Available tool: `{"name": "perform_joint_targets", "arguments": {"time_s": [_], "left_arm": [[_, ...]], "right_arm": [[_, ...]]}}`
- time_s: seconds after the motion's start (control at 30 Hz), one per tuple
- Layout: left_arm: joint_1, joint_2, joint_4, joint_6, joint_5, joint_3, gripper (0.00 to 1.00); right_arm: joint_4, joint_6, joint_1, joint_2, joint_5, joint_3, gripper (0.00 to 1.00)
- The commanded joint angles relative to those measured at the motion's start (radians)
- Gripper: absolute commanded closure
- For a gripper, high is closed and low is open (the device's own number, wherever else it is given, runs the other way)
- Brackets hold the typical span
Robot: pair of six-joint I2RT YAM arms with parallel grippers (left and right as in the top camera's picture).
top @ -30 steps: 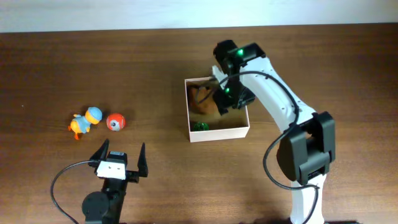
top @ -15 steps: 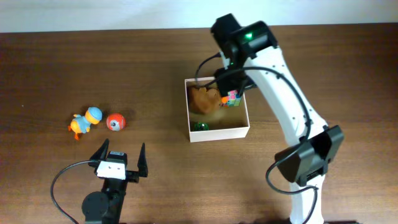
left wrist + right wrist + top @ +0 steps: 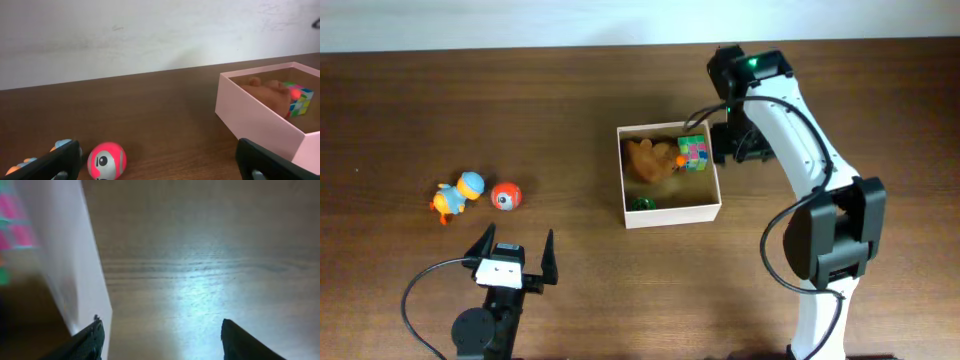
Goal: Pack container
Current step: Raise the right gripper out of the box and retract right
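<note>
The container (image 3: pixel 672 214) is a white square box at the table's middle. Inside it lie a brown plush toy (image 3: pixel 645 160), a multicoloured cube (image 3: pixel 693 152) and a small green item (image 3: pixel 641 203). My right gripper (image 3: pixel 733 145) hovers just outside the box's right wall, open and empty. In the right wrist view the gripper (image 3: pixel 165 342) is over bare wood with the box wall (image 3: pixel 70 265) at the left. My left gripper (image 3: pixel 511 252) rests open near the front edge. Its wrist view shows the gripper (image 3: pixel 162 165), a red ball (image 3: pixel 106 160) and the container (image 3: pixel 250 117).
An orange and blue duck toy (image 3: pixel 457 193) and the red ball (image 3: pixel 505 195) lie side by side on the left of the table, just beyond the left gripper. The right arm (image 3: pixel 810 170) arches over the table's right side.
The right gripper let go of the cube inside the box, then rose and moved right, past the box's right wall. The left arm has stayed still.
</note>
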Motion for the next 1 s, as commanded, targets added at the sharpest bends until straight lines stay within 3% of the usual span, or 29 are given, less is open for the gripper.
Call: {"name": "perform_joint_targets", "arguments": {"time_s": [0.0, 0.2, 0.7, 0.97], "left_arm": [[0.006, -0.009, -0.006, 0.019, 0.000, -0.002, 0.01], [0.006, -0.009, -0.006, 0.019, 0.000, -0.002, 0.01], [0.006, -0.009, -0.006, 0.019, 0.000, -0.002, 0.01], [0.006, -0.009, -0.006, 0.019, 0.000, -0.002, 0.01]], "right_arm": [[0.031, 0.015, -0.007, -0.006, -0.003, -0.072, 0.31], [0.081, 0.015, -0.003, -0.006, -0.029, -0.144, 0.31], [0.131, 0.001, 0.041, -0.006, -0.142, -0.147, 0.31], [0.201, 0.020, -0.004, -0.006, -0.143, -0.144, 0.31]]}}
